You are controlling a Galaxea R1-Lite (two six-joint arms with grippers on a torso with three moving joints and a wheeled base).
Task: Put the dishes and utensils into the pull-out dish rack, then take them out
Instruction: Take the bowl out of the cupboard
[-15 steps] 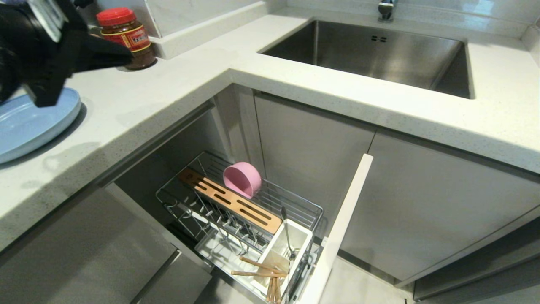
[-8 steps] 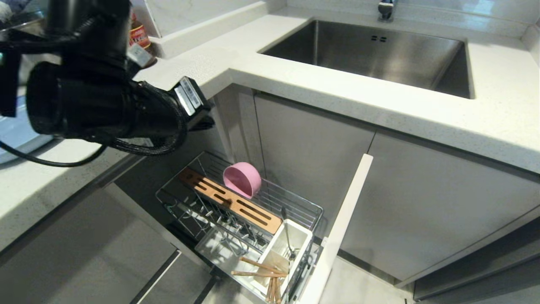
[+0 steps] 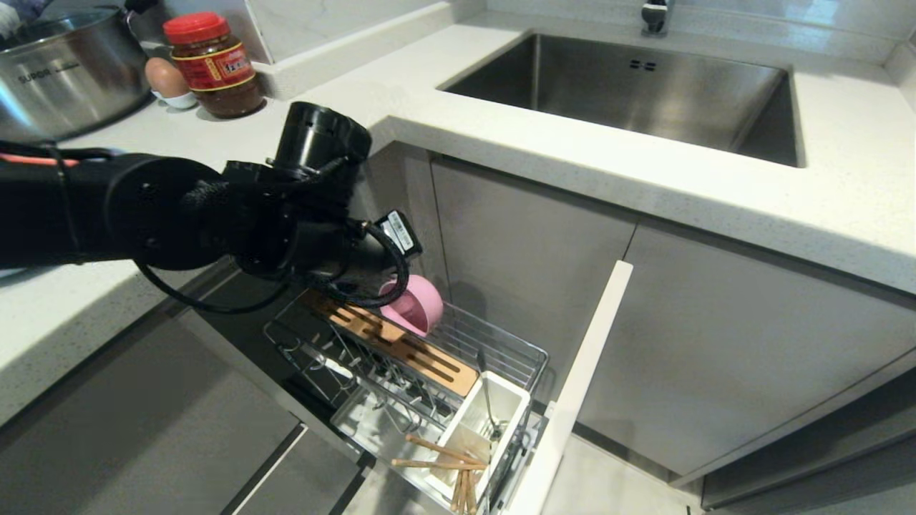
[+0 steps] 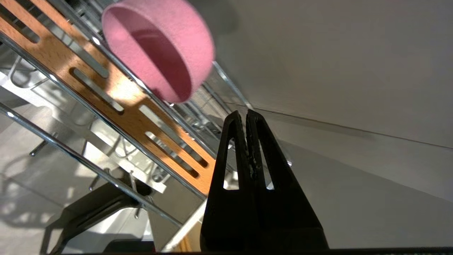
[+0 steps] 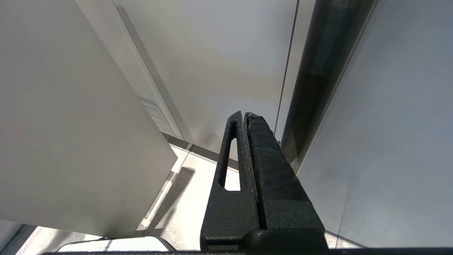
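Hovering my left claw (image 4: 246,115) pinched closed and empty just beside the pink bowl (image 4: 159,46), which lies tilted on the dish rack (image 3: 501,350); fingertips not touching it.

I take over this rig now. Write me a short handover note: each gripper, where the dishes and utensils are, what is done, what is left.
Left gripper: fingers shut, empty, above the dish rack short of the pink bowl.
Right gripper: shut, empty, parked by the cabinet fronts.
In the rack: bowl on its side behind the wooden strip; metal utensil in the white cup; chopsticks at the front.
Plate: on the counter at the left, mostly hidden behind the left arm.
Left: bowl and utensils are not yet unloaded.
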